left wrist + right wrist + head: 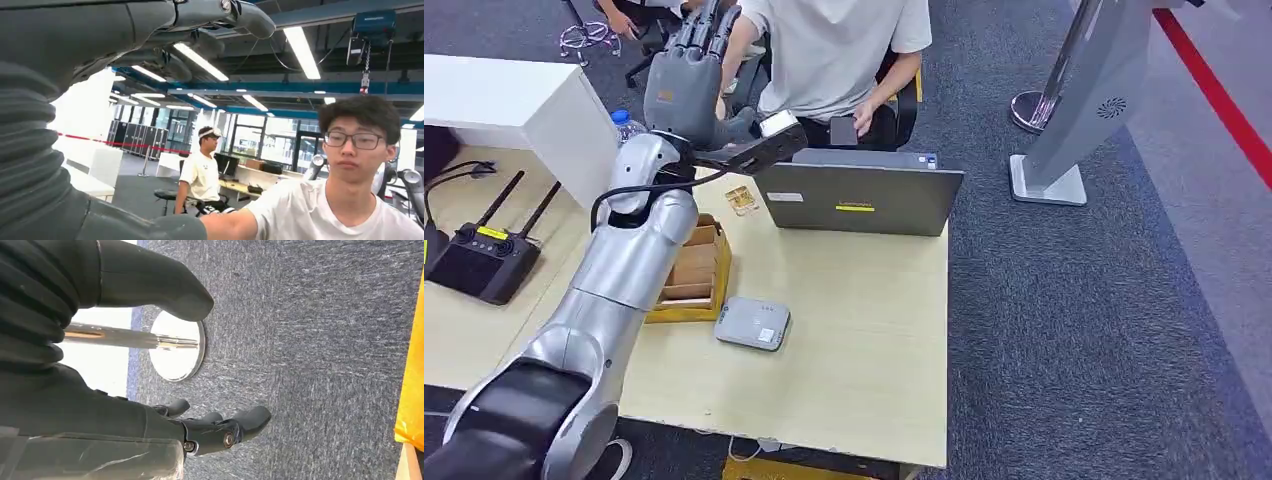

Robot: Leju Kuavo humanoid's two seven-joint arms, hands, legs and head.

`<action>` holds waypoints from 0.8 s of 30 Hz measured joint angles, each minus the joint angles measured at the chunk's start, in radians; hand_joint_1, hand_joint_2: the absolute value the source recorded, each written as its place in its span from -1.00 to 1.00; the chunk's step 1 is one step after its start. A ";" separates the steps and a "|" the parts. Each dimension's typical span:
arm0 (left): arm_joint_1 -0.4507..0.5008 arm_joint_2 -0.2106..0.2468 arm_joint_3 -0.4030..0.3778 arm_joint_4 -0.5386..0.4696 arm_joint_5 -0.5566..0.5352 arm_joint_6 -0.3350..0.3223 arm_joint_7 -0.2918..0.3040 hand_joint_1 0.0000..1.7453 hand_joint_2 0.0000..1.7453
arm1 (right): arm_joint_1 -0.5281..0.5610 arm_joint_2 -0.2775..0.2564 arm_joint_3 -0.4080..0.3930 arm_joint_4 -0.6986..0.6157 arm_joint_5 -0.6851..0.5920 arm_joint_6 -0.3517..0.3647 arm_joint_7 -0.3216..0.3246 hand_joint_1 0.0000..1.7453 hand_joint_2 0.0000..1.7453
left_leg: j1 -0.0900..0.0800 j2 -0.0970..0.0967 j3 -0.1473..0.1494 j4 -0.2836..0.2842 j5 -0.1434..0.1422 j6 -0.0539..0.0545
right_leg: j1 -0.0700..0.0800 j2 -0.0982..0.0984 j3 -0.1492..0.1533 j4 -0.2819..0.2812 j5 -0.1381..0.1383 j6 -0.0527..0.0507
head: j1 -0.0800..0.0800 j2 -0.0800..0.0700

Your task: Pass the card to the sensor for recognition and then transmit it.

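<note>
Robot's left hand [692,70] is raised toward a seated person [834,50], fingers spread, apparently empty; a card [742,199] lies on the table [864,330], so the handover may fail

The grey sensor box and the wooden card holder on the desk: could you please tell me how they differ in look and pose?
The grey sensor box is flat, low and closed, with rounded corners; the wooden card holder is taller, open on top and split into compartments. The sensor box lies in full view, while the robot's left arm covers part of the card holder. The sensor box sits nearer the robot. Both rest on the light desk, almost touching.
</note>
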 joint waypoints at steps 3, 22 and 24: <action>0.001 0.014 0.000 0.000 0.005 -0.001 0.003 -1.00 1.00 | 0.001 0.000 0.000 0.000 0.000 0.000 -0.001 -1.00 1.00 | 0.000 0.000 0.000 0.000 0.000 0.000 | 0.000 0.000 0.000 0.000 0.000 0.000 | 0.000 0.000; 0.241 0.619 0.661 0.547 0.774 -0.136 -0.181 -1.00 1.00 | 0.029 -0.031 0.027 0.005 0.000 -0.025 -0.039 -1.00 1.00 | 0.002 0.021 0.004 -0.005 -0.007 -0.009 | 0.000 0.022 -0.006 0.006 -0.008 -0.010 | -0.003 0.000; 0.313 0.650 0.769 0.587 0.866 -0.167 -0.181 -1.00 1.00 | 0.030 -0.037 0.031 0.005 0.000 -0.028 -0.050 -1.00 1.00 | 0.001 0.020 0.004 -0.005 -0.008 -0.010 | 0.000 0.022 -0.006 0.005 -0.008 -0.009 | -0.003 0.000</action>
